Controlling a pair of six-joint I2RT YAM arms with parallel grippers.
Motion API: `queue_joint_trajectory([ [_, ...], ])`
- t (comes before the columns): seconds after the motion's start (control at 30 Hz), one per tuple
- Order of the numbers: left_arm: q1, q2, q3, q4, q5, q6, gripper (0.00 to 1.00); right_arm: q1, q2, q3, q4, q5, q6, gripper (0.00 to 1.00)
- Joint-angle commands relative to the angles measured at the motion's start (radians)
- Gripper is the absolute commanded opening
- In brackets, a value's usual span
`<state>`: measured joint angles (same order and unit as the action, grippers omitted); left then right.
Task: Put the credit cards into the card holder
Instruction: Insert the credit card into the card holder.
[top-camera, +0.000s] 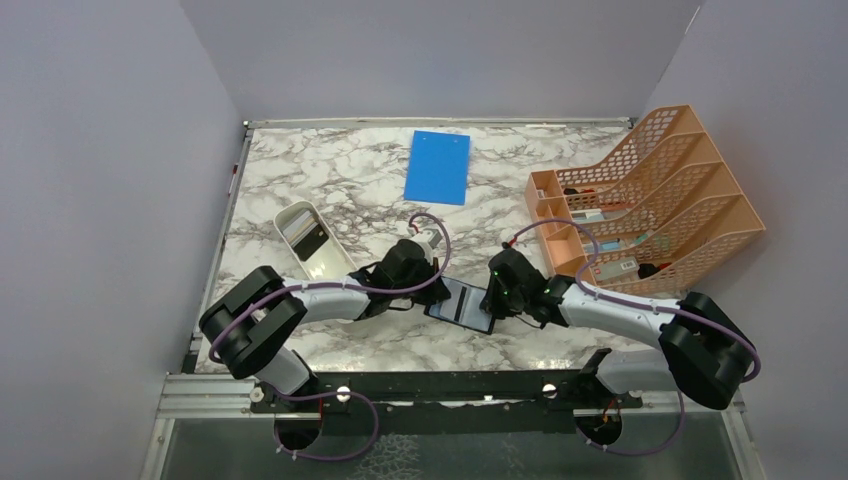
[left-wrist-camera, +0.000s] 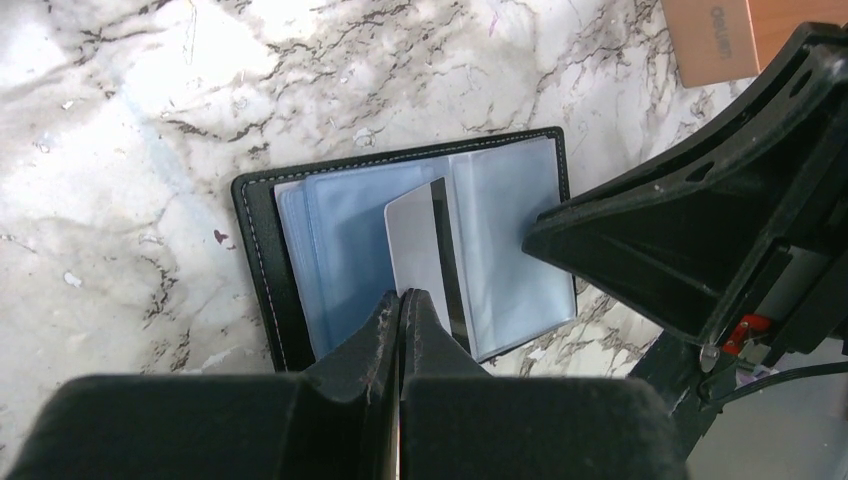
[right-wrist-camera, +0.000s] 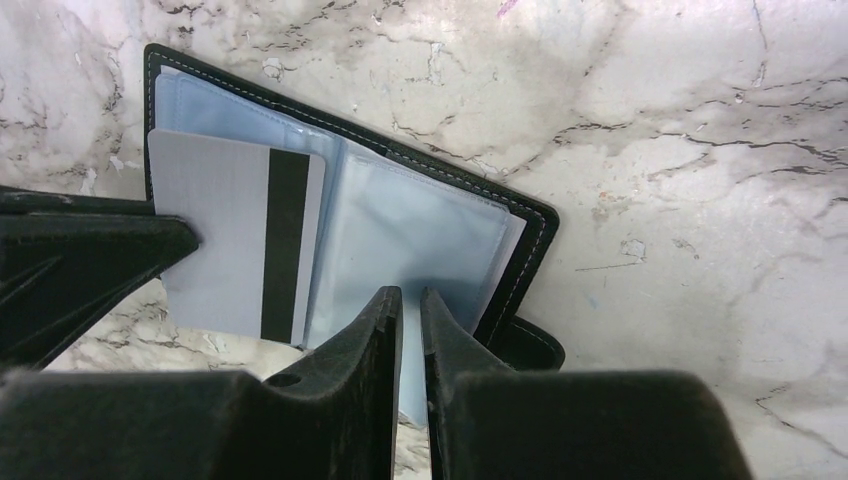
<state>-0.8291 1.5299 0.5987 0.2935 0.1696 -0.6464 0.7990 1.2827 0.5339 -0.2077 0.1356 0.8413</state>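
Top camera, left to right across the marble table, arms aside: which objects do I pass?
White oblong plastic tray → black folding card holder, lying open → orange mesh file rack. The flat blue rectangular board shares the holder's stretch, so it is left out.

Two grippers are counted, the left gripper (left-wrist-camera: 404, 300) and the right gripper (right-wrist-camera: 410, 298). One open black card holder (top-camera: 460, 301) is seen, one silver credit card (left-wrist-camera: 420, 245) with a black stripe, one white tray (top-camera: 328, 262), one blue clipboard (top-camera: 439, 166) and one orange mesh rack (top-camera: 700, 160).
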Motion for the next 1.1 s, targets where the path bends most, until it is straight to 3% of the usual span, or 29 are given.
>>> queue_joint_trajectory([
  [0.0, -0.004, -0.022, -0.038, -0.024, -0.047, 0.033, 0.0, -0.004, -0.01, -0.006, -0.147, 0.087, -0.007, 0.19],
  [1.07, -0.004, 0.048, -0.011, 0.166, 0.082, 0.112, 0.0, -0.004, 0.015, -0.026, -0.131, 0.081, -0.012, 0.18],
])
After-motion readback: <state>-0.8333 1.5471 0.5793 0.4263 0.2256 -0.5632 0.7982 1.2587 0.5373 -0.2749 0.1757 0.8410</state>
